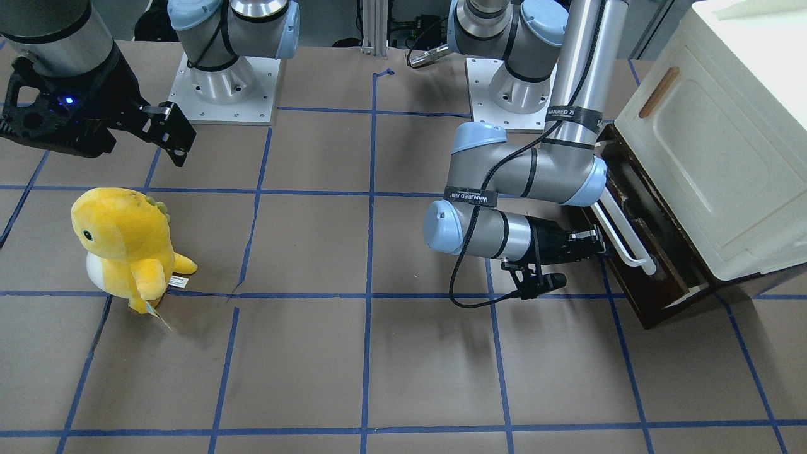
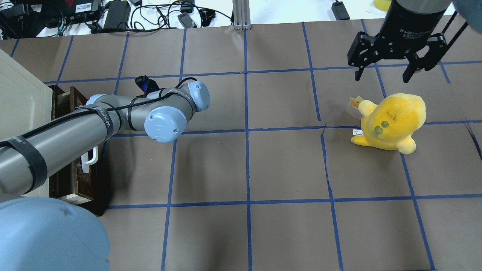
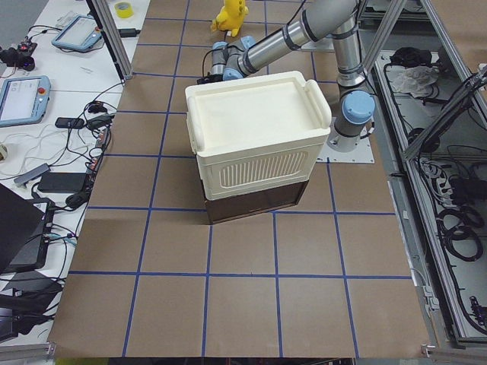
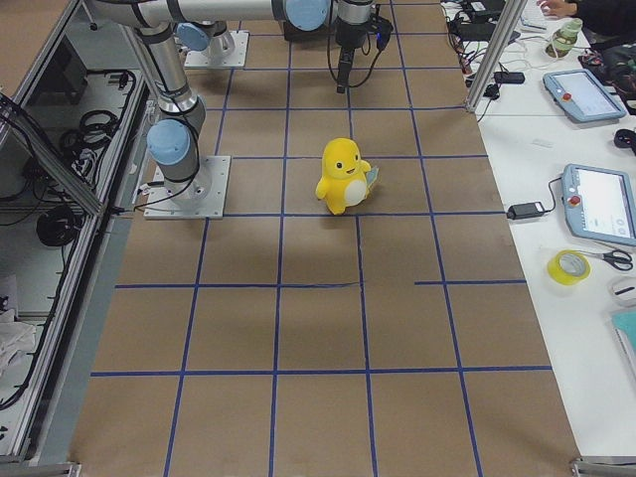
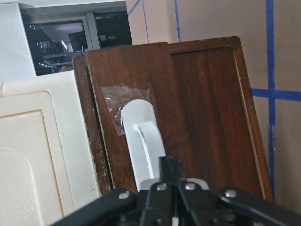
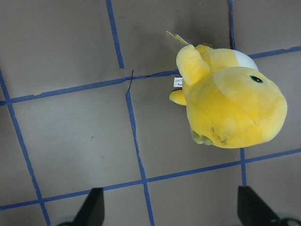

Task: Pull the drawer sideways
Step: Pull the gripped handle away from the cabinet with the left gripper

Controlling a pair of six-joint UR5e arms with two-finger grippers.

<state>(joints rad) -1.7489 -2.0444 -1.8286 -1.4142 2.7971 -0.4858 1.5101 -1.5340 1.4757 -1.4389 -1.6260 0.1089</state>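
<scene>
My left gripper (image 1: 597, 244) is clamped on the long white bar handle (image 1: 623, 236) of the dark brown wooden drawer (image 1: 643, 302). My right gripper (image 2: 382, 73) hangs open near a yellow plush toy (image 2: 391, 120).

Overhead, the left arm (image 2: 67, 139) hides most of the drawer (image 2: 70, 181).
</scene>
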